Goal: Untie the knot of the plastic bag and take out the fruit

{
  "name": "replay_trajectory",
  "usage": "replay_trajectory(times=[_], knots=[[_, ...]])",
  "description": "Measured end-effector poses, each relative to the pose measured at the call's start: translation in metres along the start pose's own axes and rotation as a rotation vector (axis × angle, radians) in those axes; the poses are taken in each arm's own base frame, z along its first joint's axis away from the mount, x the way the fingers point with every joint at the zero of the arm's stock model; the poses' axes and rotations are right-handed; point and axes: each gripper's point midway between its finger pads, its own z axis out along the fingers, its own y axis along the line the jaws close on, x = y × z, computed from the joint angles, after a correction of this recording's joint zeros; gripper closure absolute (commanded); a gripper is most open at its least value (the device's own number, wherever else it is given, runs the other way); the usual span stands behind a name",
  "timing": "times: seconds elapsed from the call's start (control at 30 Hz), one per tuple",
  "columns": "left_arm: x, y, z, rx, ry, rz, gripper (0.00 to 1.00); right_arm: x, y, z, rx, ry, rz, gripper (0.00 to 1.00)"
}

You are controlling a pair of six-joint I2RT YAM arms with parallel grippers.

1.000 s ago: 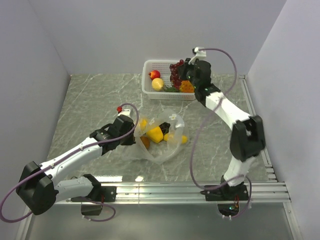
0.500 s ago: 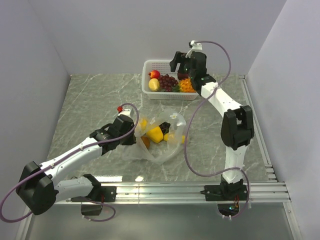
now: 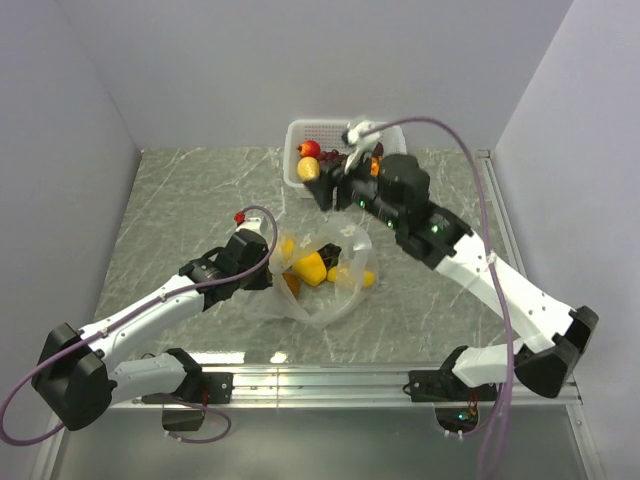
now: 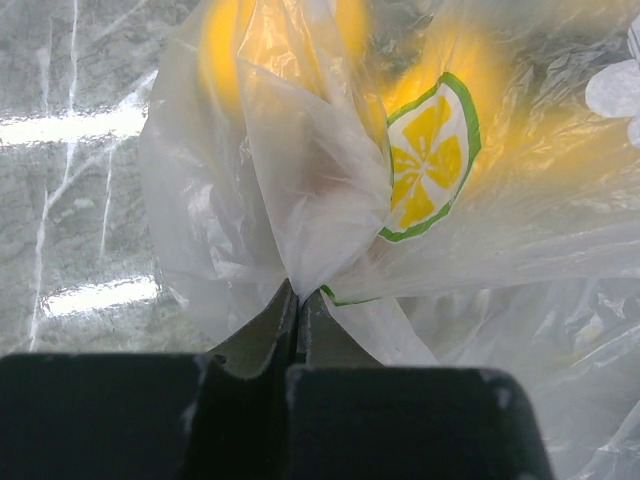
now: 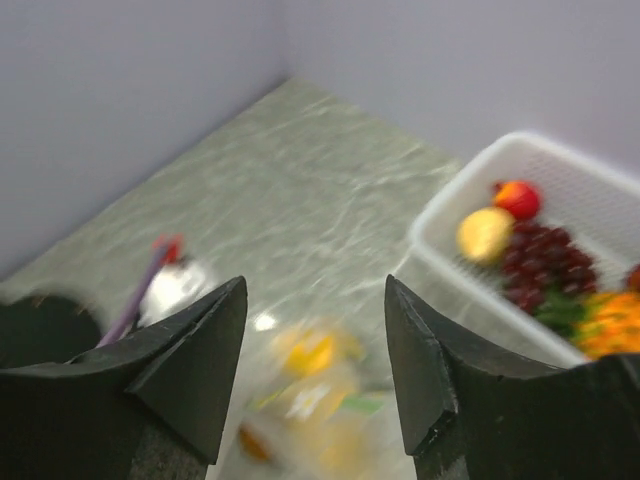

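The clear plastic bag (image 3: pixel 318 290) lies mid-table with yellow and orange fruit (image 3: pixel 310 268) inside. My left gripper (image 3: pixel 271 267) is at its left side. In the left wrist view this gripper (image 4: pixel 297 292) is shut on a gathered fold of the bag (image 4: pixel 300 180), next to a printed lemon slice. My right gripper (image 3: pixel 335 190) hovers between the bag and the white basket (image 3: pixel 296 130). Its jaws (image 5: pixel 315 282) stand open and empty above the blurred bag (image 5: pixel 320 400). In the basket (image 5: pixel 530 150) lie purple grapes (image 5: pixel 545 265), a red fruit (image 5: pixel 517 197), a yellow one (image 5: pixel 484 232) and an orange one (image 5: pixel 610 320).
The basket stands at the back of the marbled table, against the rear wall. Grey walls close in the left, back and right sides. A yellow fruit (image 3: pixel 367 279) bulges at the bag's right edge. The left arm's wrist with its purple cable (image 5: pixel 160 275) shows below the right gripper.
My right gripper let the grape bunch go into the basket, opened, and swung back and left from the basket toward the bag. The left gripper and the bag have stayed put.
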Motion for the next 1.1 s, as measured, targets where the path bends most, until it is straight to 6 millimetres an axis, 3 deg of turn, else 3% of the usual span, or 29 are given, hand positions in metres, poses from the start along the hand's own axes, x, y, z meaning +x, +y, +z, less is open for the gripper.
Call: replay_trajectory(times=[0.1,0.2,0.37,0.47,0.63,0.8,1.0,1.1], knots=[[0.000,0.000,0.000,0.000,-0.001,0.000,0.99,0.033,0.038,-0.016,-0.085,0.076,-0.019,0.37],[-0.001,0.000,-0.001,0.001,-0.006,-0.002,0.98,0.090,0.068,-0.024,-0.177,0.209,-0.033,0.39],[-0.004,0.000,-0.003,0.001,-0.019,-0.007,0.98,0.170,0.098,-0.040,-0.300,0.420,-0.032,0.39],[-0.004,0.001,-0.003,-0.005,-0.022,-0.006,0.98,0.203,0.108,-0.041,-0.326,0.522,-0.022,0.39],[-0.004,0.002,-0.003,-0.008,-0.022,-0.006,0.98,0.250,0.090,-0.041,-0.225,0.626,-0.039,0.39],[-0.004,0.002,-0.003,-0.008,-0.022,-0.006,0.98,0.282,0.060,-0.023,-0.060,0.675,-0.073,0.39],[-0.005,0.003,-0.003,-0.014,-0.026,-0.007,0.99,0.308,0.025,0.001,0.110,0.670,-0.083,0.23],[-0.005,0.003,-0.003,-0.014,-0.026,-0.008,0.99,0.316,0.017,0.010,0.146,0.647,-0.075,0.17]])
